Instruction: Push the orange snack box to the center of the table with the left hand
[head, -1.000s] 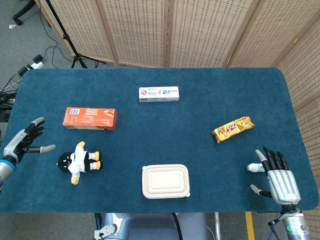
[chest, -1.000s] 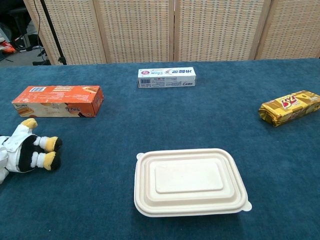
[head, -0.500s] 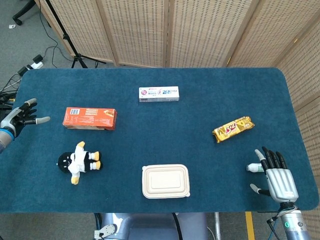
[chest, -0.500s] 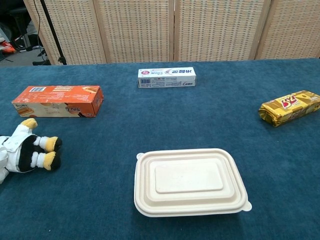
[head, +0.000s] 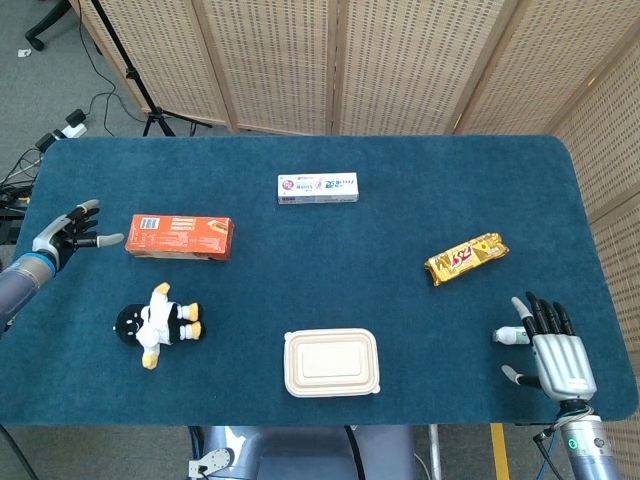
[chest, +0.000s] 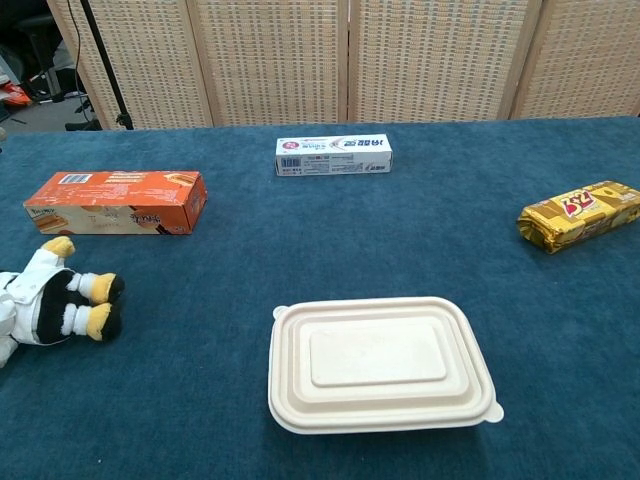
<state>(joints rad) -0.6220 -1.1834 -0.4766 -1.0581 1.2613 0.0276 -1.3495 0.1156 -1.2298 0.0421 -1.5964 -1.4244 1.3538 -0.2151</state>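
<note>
The orange snack box (head: 180, 236) lies flat on the left part of the blue table (head: 400, 300); the chest view shows the same orange snack box (chest: 116, 202) at its left side. My left hand (head: 70, 232) hovers just left of the box's short end, open with fingers spread, a fingertip close to the box; I cannot tell if it touches. My right hand (head: 553, 350) rests open near the table's front right corner, holding nothing. Neither hand shows clearly in the chest view.
A white toothpaste box (head: 318, 187) lies at the back centre. A yellow snack bag (head: 466, 256) sits to the right. A cream lidded food container (head: 331, 362) stands front centre. A penguin plush (head: 158, 323) lies in front of the orange box.
My left hand has moved from the front left edge up and then right, ending beside the orange box's left end. The box and my right hand have not moved.
</note>
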